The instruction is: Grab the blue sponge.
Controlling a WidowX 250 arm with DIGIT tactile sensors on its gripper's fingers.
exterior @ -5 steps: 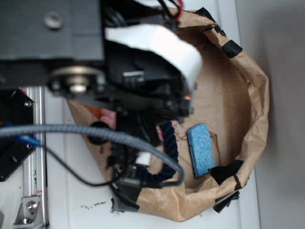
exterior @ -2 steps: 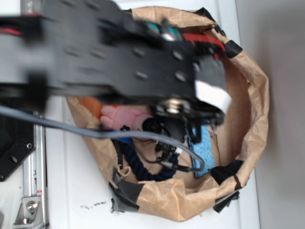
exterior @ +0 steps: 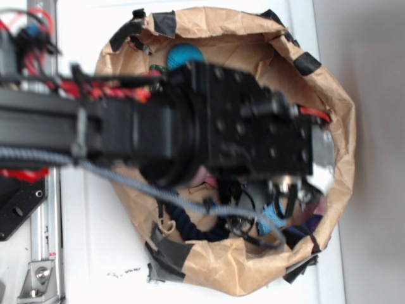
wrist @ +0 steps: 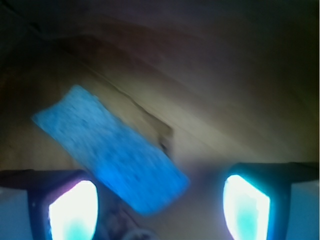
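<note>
Blue sponge (wrist: pixel 107 150) lies flat on the brown paper bag (exterior: pixel 329 114) floor, diagonal, nearer my left finger (wrist: pixel 70 207). Gripper (wrist: pixel 159 205) wide open, empty. Height probably still short of contact; blurred. I'd shift left to centre it, rotate to square the jaws, then descend

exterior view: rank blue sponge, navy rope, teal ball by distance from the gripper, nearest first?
The gripper itself is hidden under the arm, near the bag's lower right.
1. blue sponge, a sliver just below the arm's tip.
2. navy rope, lower left of it, in the bag.
3. teal ball, at the bag's top, farthest.
</note>
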